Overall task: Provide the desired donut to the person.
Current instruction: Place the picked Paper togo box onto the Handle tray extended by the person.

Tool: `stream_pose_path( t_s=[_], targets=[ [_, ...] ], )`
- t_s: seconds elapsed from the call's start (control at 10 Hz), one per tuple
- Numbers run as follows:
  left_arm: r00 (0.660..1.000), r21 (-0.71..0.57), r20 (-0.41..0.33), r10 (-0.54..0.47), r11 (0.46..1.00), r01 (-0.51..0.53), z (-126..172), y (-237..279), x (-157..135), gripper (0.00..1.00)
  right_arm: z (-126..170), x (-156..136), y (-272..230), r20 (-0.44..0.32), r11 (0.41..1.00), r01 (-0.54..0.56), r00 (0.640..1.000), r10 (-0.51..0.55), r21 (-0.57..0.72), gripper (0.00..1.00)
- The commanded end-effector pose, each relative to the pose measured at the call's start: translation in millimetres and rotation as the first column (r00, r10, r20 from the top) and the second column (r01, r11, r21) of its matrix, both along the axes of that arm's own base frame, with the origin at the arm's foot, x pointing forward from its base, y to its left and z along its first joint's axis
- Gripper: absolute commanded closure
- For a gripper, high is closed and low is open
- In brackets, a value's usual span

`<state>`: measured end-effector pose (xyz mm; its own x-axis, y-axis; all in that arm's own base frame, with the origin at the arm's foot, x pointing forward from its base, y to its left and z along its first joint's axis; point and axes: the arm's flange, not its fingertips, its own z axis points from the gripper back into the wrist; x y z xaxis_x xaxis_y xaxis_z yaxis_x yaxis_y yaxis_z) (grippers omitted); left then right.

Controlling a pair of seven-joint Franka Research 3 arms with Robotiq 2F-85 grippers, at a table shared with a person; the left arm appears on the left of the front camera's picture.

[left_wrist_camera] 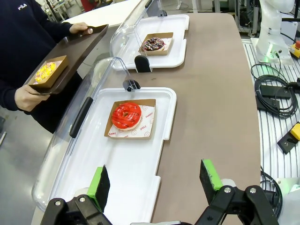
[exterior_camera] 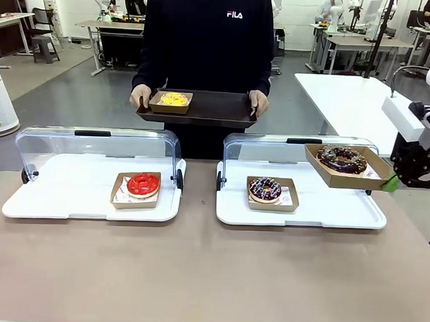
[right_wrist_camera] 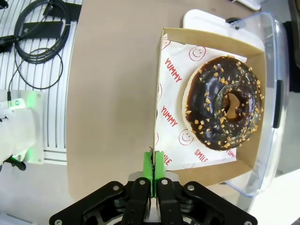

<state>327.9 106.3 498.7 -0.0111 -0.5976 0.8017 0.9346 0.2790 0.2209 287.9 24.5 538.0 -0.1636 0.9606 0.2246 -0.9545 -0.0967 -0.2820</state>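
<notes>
A smooth grey floor (exterior_camera: 76, 92) spreads beyond the matte brown tabletop (exterior_camera: 197, 273). At two o'clock stands a white rectangular table (exterior_camera: 351, 99). At eleven o'clock are a dark grey stool (exterior_camera: 46, 49) and a pale-topped metal-legged workbench (exterior_camera: 110, 24), before a white back wall (exterior_camera: 72, 0).

Person (exterior_camera: 205, 47) cut off above chest by top edge.

Donuts counted: four, namely yellow donut (exterior_camera: 174, 99), red donut (exterior_camera: 143, 184), sprinkled donut (exterior_camera: 265, 189) and nut-topped chocolate donut (exterior_camera: 341, 159). Cardboard boxes (exterior_camera: 120, 198): four, one under each donut. White lidded trays on the desk (exterior_camera: 197, 273): two, left tray (exterior_camera: 65, 191) and right tray (exterior_camera: 326, 207). Brown serving tray (exterior_camera: 217, 104): one. Person (exterior_camera: 205, 33): one.
</notes>
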Motion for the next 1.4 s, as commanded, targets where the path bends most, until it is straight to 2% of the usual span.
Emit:
stream_pose_path(
  t_s=[0.0,1.3],
  targets=[
    [1.0,-0.013,0.021,-0.012,1.0,0.013,-3.2,1.1,-0.3,0.0,-4.5,-1.7,-0.1,-0.008,1.0,0.012,1.0,-0.012,-0.02,1.0],
    [1.0,-0.013,0.021,-0.012,1.0,0.013,-3.2,1.1,-0.3,0.0,-4.5,-1.7,-0.1,-0.008,1.0,0.012,1.0,-0.012,-0.02,1.0]
  ],
)
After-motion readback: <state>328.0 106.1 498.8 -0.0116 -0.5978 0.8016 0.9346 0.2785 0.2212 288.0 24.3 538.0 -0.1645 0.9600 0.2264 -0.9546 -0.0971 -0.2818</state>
